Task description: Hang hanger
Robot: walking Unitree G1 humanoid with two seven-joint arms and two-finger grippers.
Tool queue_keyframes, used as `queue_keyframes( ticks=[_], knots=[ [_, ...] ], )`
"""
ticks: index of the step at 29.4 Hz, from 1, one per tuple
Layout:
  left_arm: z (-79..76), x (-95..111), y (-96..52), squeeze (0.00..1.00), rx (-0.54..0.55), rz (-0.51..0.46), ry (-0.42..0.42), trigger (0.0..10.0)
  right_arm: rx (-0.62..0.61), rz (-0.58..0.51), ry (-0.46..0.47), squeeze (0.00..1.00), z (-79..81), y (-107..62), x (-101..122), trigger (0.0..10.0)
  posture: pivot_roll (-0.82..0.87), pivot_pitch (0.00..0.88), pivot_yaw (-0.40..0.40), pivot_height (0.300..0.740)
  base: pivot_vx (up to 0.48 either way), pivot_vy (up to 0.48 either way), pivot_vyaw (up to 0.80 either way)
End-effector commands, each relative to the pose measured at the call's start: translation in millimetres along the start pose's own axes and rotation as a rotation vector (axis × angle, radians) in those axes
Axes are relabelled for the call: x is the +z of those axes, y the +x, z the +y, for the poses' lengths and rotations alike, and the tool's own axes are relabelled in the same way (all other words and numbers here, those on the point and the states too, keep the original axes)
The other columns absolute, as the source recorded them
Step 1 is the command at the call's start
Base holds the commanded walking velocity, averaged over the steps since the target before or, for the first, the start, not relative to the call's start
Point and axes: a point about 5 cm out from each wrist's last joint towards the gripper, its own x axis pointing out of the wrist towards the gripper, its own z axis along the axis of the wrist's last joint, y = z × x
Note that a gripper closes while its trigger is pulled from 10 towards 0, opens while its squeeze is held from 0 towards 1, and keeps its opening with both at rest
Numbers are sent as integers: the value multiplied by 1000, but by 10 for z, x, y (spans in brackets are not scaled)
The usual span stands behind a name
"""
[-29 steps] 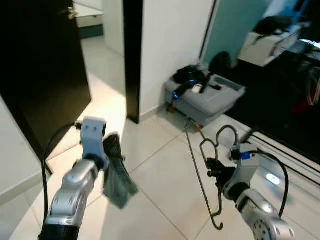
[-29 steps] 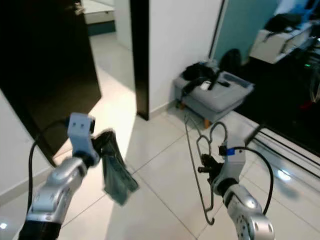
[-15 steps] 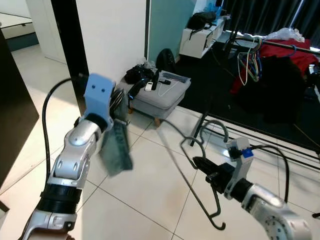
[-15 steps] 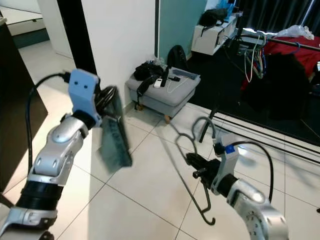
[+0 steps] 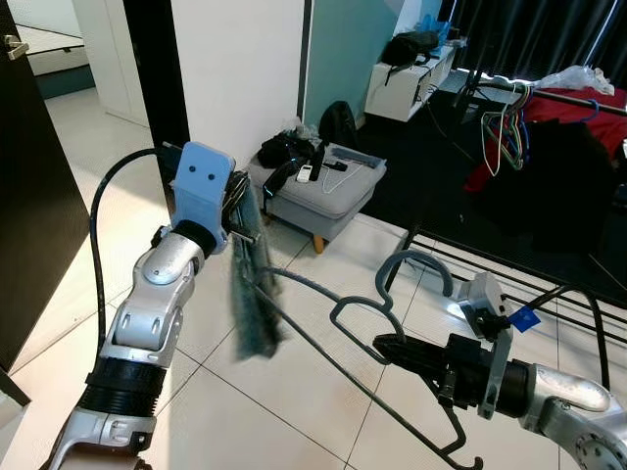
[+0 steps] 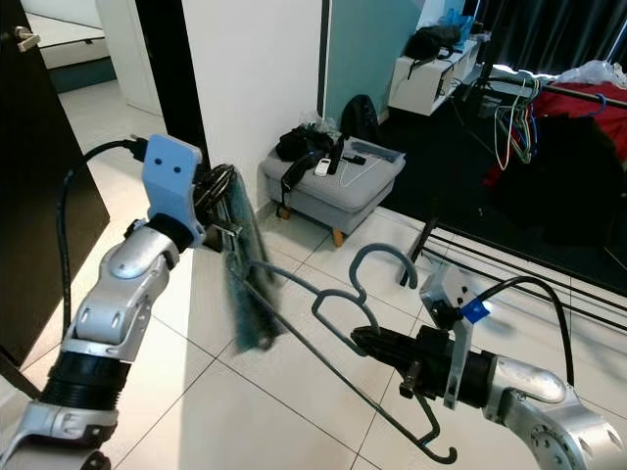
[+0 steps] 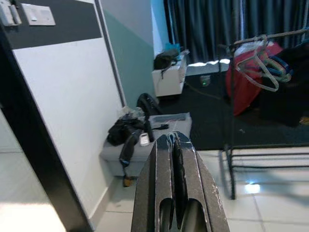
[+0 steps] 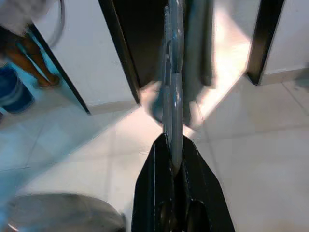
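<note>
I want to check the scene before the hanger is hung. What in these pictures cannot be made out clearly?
- Cloth under the left gripper: blurred in both eye views; its kind cannot be told.
- Hanger: its far end passes in front of the cloth.
- Small items on the grey stool: too small to name.
- Clothes rail: cut off by the right edge of the eye views.
- Right gripper: the hanger before it is blurred in the right wrist view.

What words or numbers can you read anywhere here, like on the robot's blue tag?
None can be read.
The blue tag by the right gripper: nothing legible on it.
The white wall plate: blank as far as I can tell.
The stuff on the grey stool: too small to read.
</note>
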Motion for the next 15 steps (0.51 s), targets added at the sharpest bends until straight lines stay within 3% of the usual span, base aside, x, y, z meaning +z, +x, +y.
queue_keyframes(
  ticks=[1,5,15],
  knots=[
    [-78,59,23,0,-26,-24,-11,10000,-19,26,-37,0,-16,18,-4,10000,-22,27,-41,740,0,0,0],
    [-122,83,25,0,-39,-31,-16,10000,-71,-11,-32,0,-88,62,48,10000,-20,30,-42,740,0,0,0],
    [-101,96,23,0,-30,-35,-15,10000,-68,-65,-35,0,-119,52,167,10000,-20,36,-41,740,0,0,0]
  ],
)
